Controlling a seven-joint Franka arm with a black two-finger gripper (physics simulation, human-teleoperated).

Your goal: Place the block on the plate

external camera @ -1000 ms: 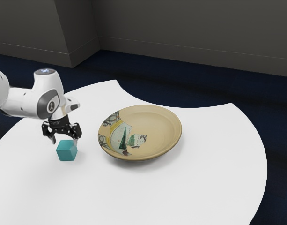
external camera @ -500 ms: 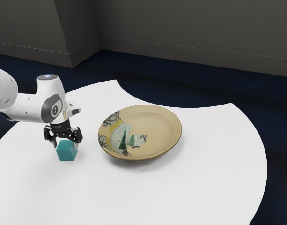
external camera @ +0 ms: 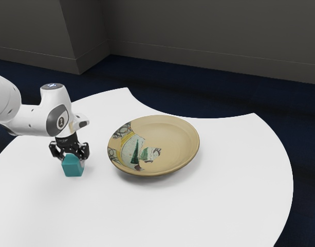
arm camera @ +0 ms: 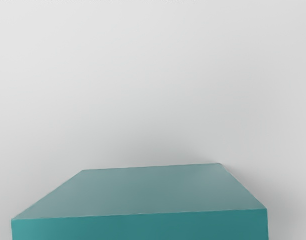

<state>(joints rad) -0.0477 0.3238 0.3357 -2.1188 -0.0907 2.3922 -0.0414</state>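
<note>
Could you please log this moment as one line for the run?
claw: at block | block: on table, beside plate, not on it | next: probably lift toward plate

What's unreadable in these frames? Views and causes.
- Gripper contact with the block: too small in the exterior view.
- Block's underside: exterior view, hidden by the block itself.
- Arm's base: cut off by the exterior view's left edge.
- Plate's underside: exterior view, hidden by its bowl.
- Dark specks: cut off by the wrist view's upper edge.

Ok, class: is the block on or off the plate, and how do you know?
Off: in the exterior view the block sits beside the plate, with white tabletop showing between them.
</note>
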